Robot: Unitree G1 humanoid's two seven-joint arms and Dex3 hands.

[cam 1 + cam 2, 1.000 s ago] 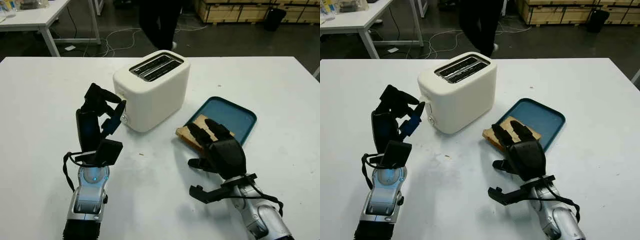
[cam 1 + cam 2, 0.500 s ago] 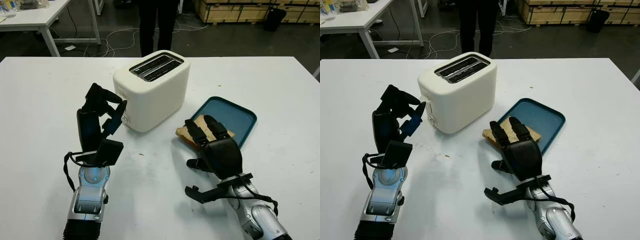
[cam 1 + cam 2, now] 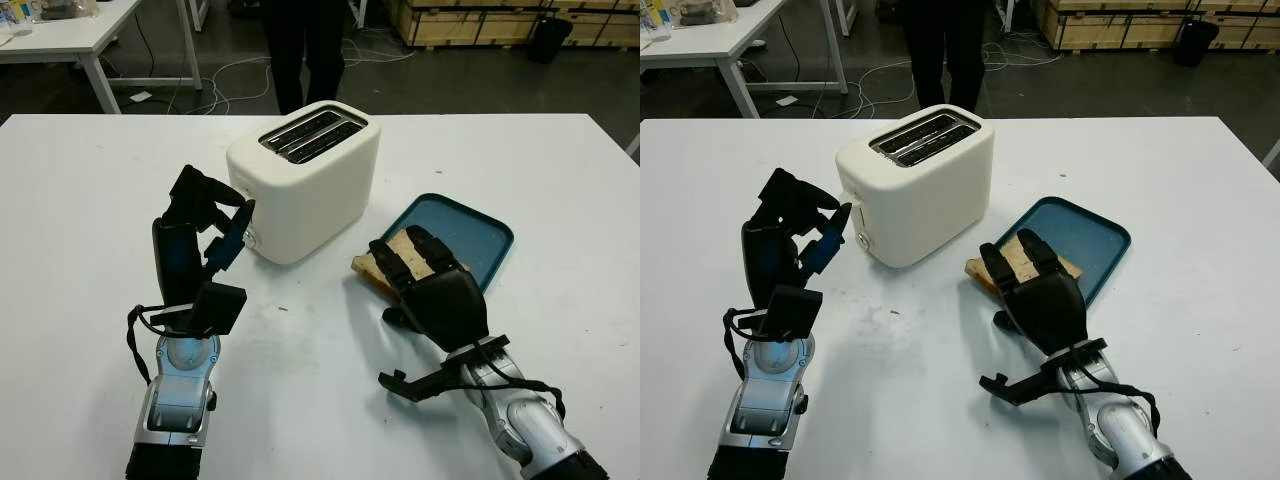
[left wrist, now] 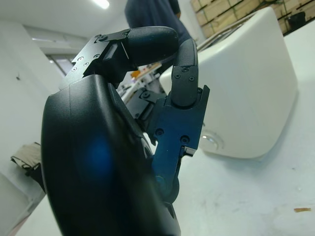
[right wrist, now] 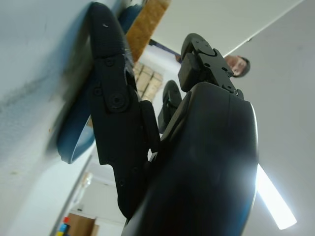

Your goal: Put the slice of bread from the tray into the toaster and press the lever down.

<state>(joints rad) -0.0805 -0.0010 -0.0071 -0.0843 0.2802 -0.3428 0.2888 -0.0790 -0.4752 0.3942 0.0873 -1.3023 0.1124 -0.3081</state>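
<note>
A white two-slot toaster (image 3: 305,180) stands at the middle of the white table (image 3: 90,200), its knob (image 4: 212,141) facing my left hand. The blue tray (image 3: 470,232) lies to its right. A slice of bread (image 3: 368,268) sits half on the tray's near-left edge, jutting onto the table. My right hand (image 3: 400,242) is open, its fingers (image 5: 110,98) stretched over the bread from the near side. My left hand (image 3: 225,215) is raised just left of the toaster's knob side with its fingers curled, holding nothing.
A person (image 3: 300,40) stands behind the table's far edge. Another white table (image 3: 80,30) is at the back left, cables lie on the floor, and wooden crates (image 3: 480,20) are at the back right.
My right hand has slid forward so its fingers cover more of the bread. The person behind the table has shifted a little left. My left hand has not moved.
</note>
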